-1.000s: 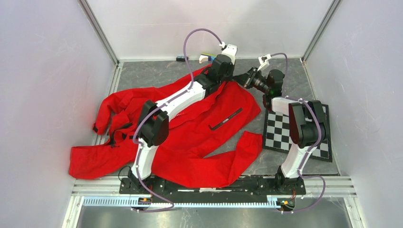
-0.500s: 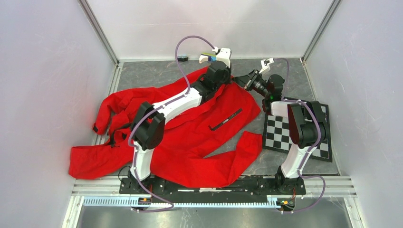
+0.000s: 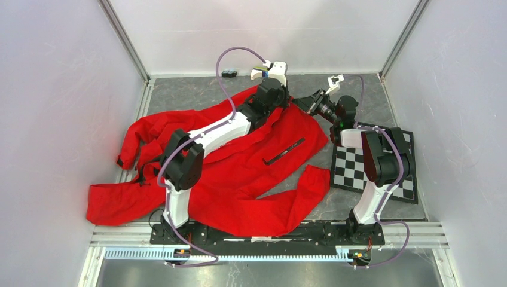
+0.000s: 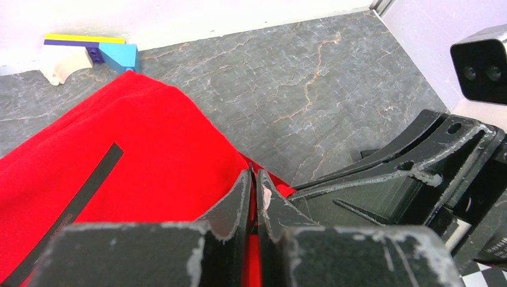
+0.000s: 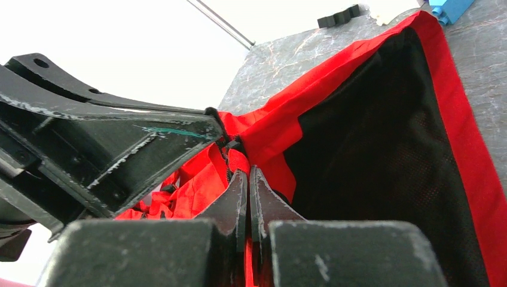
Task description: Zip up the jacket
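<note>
A red jacket (image 3: 251,173) on the grey table (image 3: 197,95), left tool (image 3: 289,100) and right tool (image 3: 301,103) tip to tip at its far corner.

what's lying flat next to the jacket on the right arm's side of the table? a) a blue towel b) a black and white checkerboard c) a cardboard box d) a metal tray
b: a black and white checkerboard lies flat just right of the red jacket in the top view.
</note>
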You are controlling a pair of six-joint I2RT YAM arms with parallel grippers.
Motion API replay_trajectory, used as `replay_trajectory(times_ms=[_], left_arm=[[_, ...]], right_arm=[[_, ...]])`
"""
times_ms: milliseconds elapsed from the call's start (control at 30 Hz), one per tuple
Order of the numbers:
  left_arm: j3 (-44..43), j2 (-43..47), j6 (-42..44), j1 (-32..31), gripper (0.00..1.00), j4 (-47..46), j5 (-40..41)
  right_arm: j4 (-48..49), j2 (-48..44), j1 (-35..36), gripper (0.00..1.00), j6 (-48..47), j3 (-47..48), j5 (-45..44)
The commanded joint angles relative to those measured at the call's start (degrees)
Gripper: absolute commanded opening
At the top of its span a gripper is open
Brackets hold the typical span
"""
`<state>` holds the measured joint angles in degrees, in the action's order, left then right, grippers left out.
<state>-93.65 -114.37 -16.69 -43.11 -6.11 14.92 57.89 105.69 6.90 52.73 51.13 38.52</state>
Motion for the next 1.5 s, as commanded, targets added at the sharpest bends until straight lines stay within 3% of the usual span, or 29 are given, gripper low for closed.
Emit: replay_trajectory(times_ms=[0,333,533,600,700,1000,1167,1467], left_arm=[[1.8,5.0,-3.3,0.3,0.11,1.5,2.0],[3.5,7.3,-7.3,0.6,0.22,3.9,-0.8],[-1.2,6.1,-16.7,6.9,0.58,10.2,-24.0],[-6.1,3.9,-14.5,6.9,0.74,14.4,-27.1],[-12.4,0.4,-11.8,6.4,0.83,19.0,-24.1],[-32.0,-11.8,-0.2,2.8,0.86,30.7,-11.2],[-36.5,-15.6,3.1,0.8,0.85,34.0,-3.2],[-38.2,-18.8,4.0,0.1,0.63,35.4,1.9]], right_arm=[[2.3,-1.1,-1.0,0.00,-3.0,1.4,-2.7],[0.6,-1.1,-1.0,0.00,-5.0,2.7,-2.2],[0.5,-1.6,-0.9,0.00,-8.9,3.0,0.2],[0.2,-1.7,-0.6,0.00,-9.9,3.2,0.7],[0.0,-1.8,-0.2,0.00,-10.4,3.1,1.0],[-2.2,-2.9,0.3,0.00,-12.3,3.3,0.7],[-2.2,-2.6,0.5,0.00,-12.2,3.2,0.7],[-2.8,-2.7,1.0,0.00,-12.4,3.7,0.6]])
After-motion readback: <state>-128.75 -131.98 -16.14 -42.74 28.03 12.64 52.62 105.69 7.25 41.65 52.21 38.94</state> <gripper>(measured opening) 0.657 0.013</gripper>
